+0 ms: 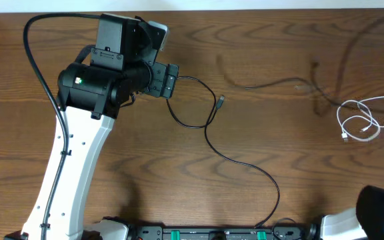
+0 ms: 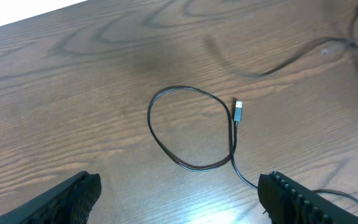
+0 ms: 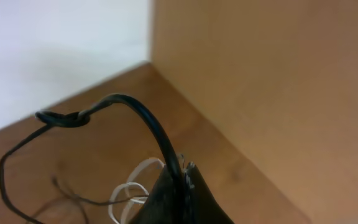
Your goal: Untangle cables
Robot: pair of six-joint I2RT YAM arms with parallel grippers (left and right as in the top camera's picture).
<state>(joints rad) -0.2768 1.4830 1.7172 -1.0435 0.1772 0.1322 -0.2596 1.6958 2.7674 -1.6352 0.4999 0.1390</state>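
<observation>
A thin black cable (image 1: pixel 245 164) lies mid-table, curled into a loop (image 2: pixel 150 119) with its small plug (image 2: pixel 238 112) beside it. My left gripper (image 2: pixel 179 199) hovers open just short of that loop, its two fingers wide apart and nothing between them; from overhead the left gripper (image 1: pixel 172 79) sits at the loop's upper left. A second dark cable (image 1: pixel 279 83) runs toward the coiled white cable (image 1: pixel 360 124) at the right. My right gripper (image 3: pixel 184 171) is shut on a black cable (image 3: pixel 148 121) that arches up out of its tips, with the white cable (image 3: pixel 129 186) below.
The left arm (image 1: pixel 79 133) crosses the table's left side. Part of the right arm (image 1: pixel 382 213) shows at the bottom right corner. The table's far corner and a tan wall (image 3: pixel 260 81) stand close behind the right gripper.
</observation>
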